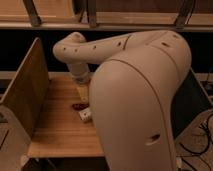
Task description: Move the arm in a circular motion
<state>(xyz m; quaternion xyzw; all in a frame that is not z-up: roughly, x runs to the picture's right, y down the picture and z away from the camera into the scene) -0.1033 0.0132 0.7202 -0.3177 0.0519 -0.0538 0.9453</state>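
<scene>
Camera view: the arm (125, 70) fills the right and centre of the frame. Its large near segment bulks in the foreground, and a thinner segment runs leftward from it to an elbow at upper left. From the elbow the forearm drops toward the wooden table (57, 130).

The gripper (85, 92) hangs at the end of that forearm, over the table and largely in view just left of the near segment. Whether it is spread or pressed together cannot be told.

Below it lie a small dark red item (78, 106) and a small white object (85, 115), near each other. Contact with the gripper cannot be told.

A wooden side panel (25, 87) stands at the table's left edge.

Judgement: a circular sweep leftward has room before the panel; the low items are the hazard.
</scene>
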